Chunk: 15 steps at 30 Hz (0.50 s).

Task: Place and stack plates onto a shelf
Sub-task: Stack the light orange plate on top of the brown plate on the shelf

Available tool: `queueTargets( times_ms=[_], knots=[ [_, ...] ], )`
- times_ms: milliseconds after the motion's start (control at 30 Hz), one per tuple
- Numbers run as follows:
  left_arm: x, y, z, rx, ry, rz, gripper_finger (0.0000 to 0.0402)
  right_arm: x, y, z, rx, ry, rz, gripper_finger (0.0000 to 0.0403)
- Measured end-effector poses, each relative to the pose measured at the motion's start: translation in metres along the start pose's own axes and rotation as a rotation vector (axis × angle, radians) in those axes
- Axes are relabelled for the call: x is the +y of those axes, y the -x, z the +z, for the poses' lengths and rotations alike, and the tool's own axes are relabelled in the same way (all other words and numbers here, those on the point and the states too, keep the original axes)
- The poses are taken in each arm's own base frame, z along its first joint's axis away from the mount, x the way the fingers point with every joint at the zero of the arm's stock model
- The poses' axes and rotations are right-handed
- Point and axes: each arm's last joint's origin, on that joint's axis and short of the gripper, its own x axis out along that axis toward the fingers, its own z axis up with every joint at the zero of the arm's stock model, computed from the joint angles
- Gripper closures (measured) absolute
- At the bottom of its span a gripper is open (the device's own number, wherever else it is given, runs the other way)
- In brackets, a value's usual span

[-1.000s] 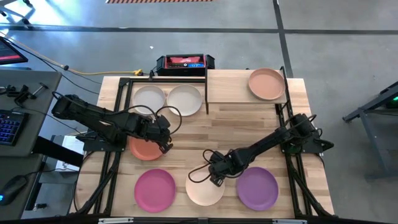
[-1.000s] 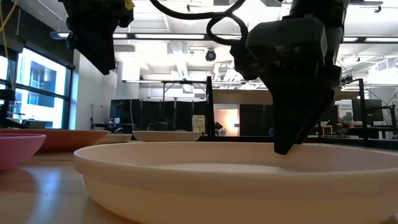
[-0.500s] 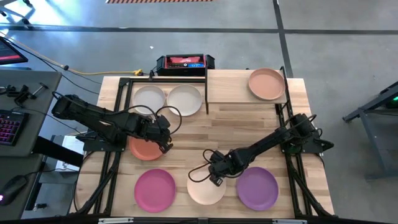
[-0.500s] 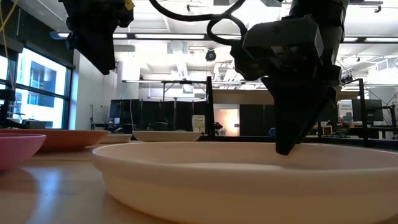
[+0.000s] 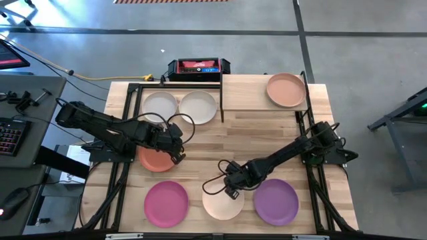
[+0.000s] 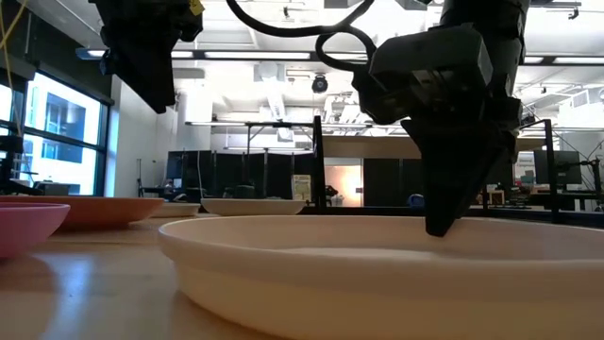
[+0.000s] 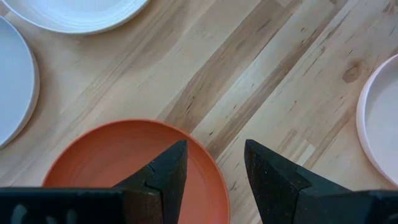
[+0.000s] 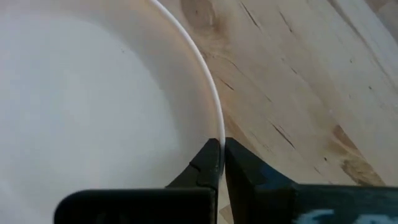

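High view: the right hand (image 5: pixel 230 187) pinches the cream plate (image 5: pixel 222 203) at its 12 o'clock rim; lift before carrying toward the shelf (image 5: pixel 261 93), at 1 o'clock. The purple plate (image 5: pixel 275 201) crowds its 3 o'clock.

Left wrist view: the left hand (image 7: pixel 214 168), fingers parted, hovers well above the coral plate (image 7: pixel 112 162) rim.

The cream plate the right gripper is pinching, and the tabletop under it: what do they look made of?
The cream plate looks like matte plastic or melamine, possibly glazeless ceramic: smooth, even colour, thin rim, no gloss. The right gripper pinches that rim. The tabletop looks like light wood planks: visible grain, knots and seams.
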Motion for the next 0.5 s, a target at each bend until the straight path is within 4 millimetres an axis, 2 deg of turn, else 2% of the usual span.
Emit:
queueTargets(
  times_ms=[500],
  knots=[
    [-0.003, 0.0015, -0.0034, 0.0, -0.019, -0.008, 0.0252, 0.0002, 0.0002, -0.0007, 0.021, -0.018, 0.009, 0.0403]
  ],
)
